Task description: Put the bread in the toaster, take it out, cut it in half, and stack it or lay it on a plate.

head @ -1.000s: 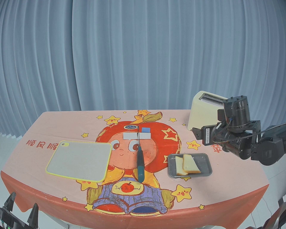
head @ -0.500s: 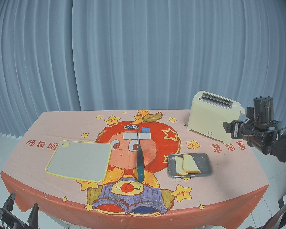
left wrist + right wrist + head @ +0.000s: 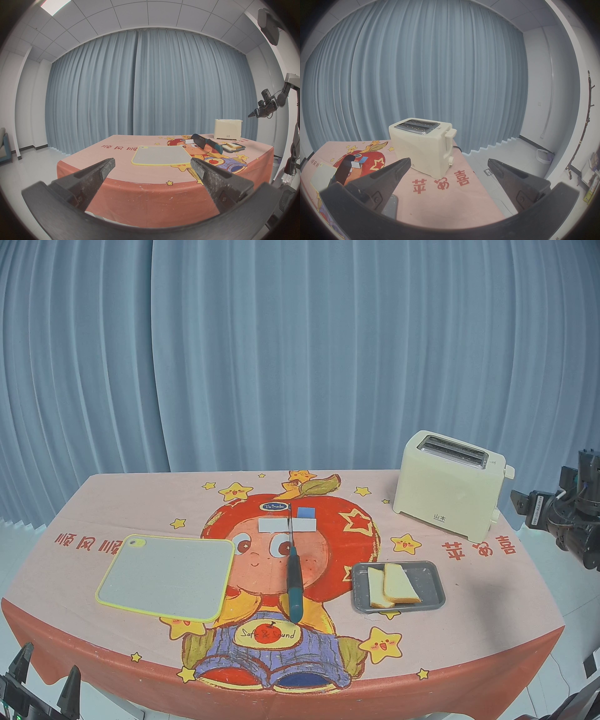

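My right gripper [image 3: 449,162] has pulled back past the toaster [image 3: 450,485], off the worktop [image 3: 125,502], fingers released and empty; the left gripper [image 3: 152,161] is likewise spread. The bread [image 3: 390,585] lies in two pieces on the plate [image 3: 431,580], so I judge the job finished.

Bright, even light; white rectangular ceiling panel [image 3: 54,4] high above left gripper [image 3: 152,162]. Faint shadows. Fisheye bows blue pleated curtain [image 3: 300,352] at edges; wrist-view corners vignetted.

The surface [image 3: 125,502], under a pink cartoon cloth [image 3: 475,609], carries a board [image 3: 167,577] at left, a knife [image 3: 294,571] mid-way, a tray [image 3: 431,580] beside it, a toaster [image 3: 450,487] far right, and what may be paper tabs [image 3: 275,525] at the blade.
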{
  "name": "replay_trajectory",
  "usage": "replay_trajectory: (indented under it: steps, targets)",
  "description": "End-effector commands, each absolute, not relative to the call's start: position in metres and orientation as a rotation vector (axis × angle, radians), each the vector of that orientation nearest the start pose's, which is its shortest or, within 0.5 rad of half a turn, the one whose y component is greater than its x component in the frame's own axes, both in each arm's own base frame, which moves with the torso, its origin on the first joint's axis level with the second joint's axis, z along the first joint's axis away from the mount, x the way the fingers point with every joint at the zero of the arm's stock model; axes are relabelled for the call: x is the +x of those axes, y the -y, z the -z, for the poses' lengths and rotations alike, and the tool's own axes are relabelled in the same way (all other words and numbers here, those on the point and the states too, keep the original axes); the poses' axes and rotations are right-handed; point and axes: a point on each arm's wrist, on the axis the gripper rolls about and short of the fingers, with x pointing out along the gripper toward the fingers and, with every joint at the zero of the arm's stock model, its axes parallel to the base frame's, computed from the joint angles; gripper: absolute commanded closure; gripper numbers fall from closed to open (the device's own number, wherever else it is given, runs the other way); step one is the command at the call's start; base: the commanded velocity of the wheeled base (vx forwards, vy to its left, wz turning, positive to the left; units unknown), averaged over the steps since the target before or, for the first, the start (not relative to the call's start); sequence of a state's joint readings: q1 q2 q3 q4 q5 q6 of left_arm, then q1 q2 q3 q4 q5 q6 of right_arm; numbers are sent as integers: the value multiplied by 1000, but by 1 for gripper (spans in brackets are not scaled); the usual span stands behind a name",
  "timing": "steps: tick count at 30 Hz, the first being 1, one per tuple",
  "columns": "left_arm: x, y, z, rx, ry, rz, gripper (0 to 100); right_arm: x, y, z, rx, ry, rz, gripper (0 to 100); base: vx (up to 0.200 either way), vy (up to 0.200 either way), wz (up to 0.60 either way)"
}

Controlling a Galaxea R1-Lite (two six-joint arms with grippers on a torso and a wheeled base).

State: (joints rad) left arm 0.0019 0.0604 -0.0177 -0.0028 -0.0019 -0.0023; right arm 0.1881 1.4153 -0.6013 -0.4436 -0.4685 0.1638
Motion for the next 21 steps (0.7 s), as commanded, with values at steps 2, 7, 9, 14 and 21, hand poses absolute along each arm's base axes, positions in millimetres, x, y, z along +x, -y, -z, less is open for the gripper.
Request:
replay_trajectory:
  steps: [2, 7, 9, 14, 21]
  targets:
    - [-18, 0, -77, -3, -57, -2, 0, 177, -17, -187, 37, -288, 284, 0, 0, 0, 0]
    - [-18, 0, -77, -3, -57, 0, 0, 156, -12, -180, -2, -289, 272, 0, 0, 0, 0]
    - [-18, 0, -77, -3, -57, 0, 0, 146, -11, -180, -26, -274, 267, 0, 0, 0, 0]
    - [-18, 0, -77, -3, -57, 0, 0, 130, -10, -182, -29, -234, 226, 0, 0, 0, 0]
    - [-18, 0, -77, -3, -57, 0, 0, 108, -7, -177, -65, -200, 203, 0, 0, 0, 0]
